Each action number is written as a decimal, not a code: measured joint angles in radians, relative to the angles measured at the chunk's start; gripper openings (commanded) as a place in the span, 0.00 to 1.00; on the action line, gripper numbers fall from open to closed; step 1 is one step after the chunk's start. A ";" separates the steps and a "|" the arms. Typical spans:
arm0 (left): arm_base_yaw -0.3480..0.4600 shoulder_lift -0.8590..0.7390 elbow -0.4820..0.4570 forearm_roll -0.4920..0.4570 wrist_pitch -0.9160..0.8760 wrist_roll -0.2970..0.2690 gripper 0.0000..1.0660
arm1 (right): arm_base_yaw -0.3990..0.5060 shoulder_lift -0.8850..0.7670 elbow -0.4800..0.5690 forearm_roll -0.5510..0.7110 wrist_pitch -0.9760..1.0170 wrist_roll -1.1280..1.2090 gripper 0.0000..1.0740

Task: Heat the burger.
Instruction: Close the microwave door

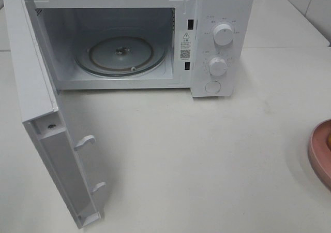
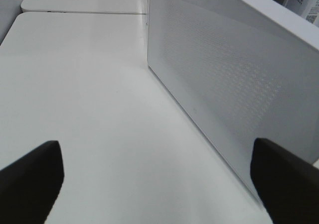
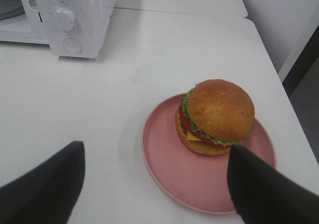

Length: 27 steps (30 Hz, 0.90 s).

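Observation:
The burger (image 3: 219, 115), with a golden bun, lettuce, tomato and cheese, stands upright on a pink plate (image 3: 169, 159) in the right wrist view. My right gripper (image 3: 154, 184) hovers open above the near side of the plate and holds nothing. In the high view only the plate's rim (image 1: 319, 153) shows, at the right edge. The white microwave (image 1: 222, 5) stands at the back with its door (image 1: 31, 77) swung wide open and its glass turntable (image 1: 121, 54) bare. My left gripper (image 2: 159, 184) is open beside the door's perforated outer face (image 2: 224, 74).
The microwave's two knobs (image 1: 222, 33) and push button (image 1: 212, 87) face forward on its right panel. The open door reaches toward the table's front left. Neither arm shows in the high view. The table's right edge (image 3: 294, 109) runs close to the plate.

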 measured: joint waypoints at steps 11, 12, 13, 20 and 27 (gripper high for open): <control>0.000 0.217 -0.005 -0.002 -0.179 0.000 0.13 | 0.000 0.000 0.000 0.000 0.000 0.000 0.71; 0.000 0.256 -0.005 -0.004 -0.225 0.000 0.00 | 0.000 0.000 0.000 0.000 0.000 0.000 0.71; 0.000 0.295 -0.005 -0.006 -0.284 0.001 0.00 | 0.000 0.000 0.000 0.000 0.000 -0.001 0.71; 0.000 0.397 0.046 -0.011 -0.537 0.040 0.00 | 0.000 0.000 0.000 0.000 0.000 -0.001 0.71; 0.000 0.539 0.192 -0.042 -0.909 0.055 0.00 | 0.000 0.000 0.000 0.000 0.000 -0.001 0.71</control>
